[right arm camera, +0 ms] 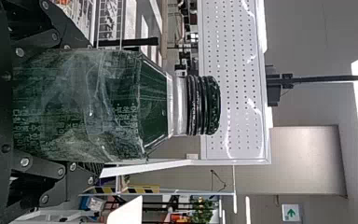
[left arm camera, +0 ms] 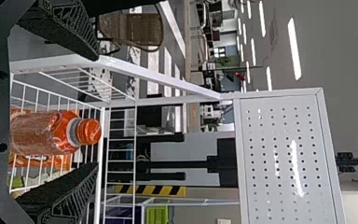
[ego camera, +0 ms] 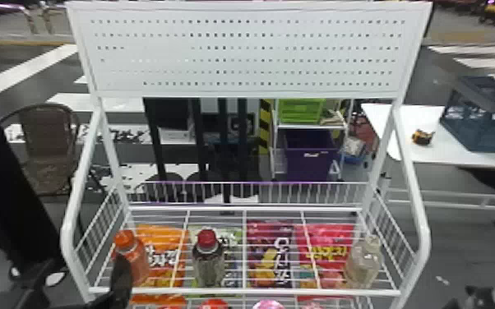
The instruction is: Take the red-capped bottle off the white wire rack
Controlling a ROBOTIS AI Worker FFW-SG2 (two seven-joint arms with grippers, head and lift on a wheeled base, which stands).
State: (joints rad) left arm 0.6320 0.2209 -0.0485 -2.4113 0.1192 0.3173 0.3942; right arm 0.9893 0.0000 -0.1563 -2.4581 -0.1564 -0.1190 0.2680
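In the head view the red-capped bottle stands upright on the white wire rack, left of its middle. My left gripper is at the rack's front left corner, left of that bottle. In the left wrist view the same left gripper is open, with an orange bottle in line between its spread fingers. My right gripper is at the lower right, outside the rack. Seen from its wrist, the right gripper is shut on a dark green bottle with a black cap.
Orange-capped bottle stands at the rack's left end, a pale bottle at its right end. Colourful snack bags lie below the wires. Slanted side rails flank the shelf, and a perforated board rises behind.
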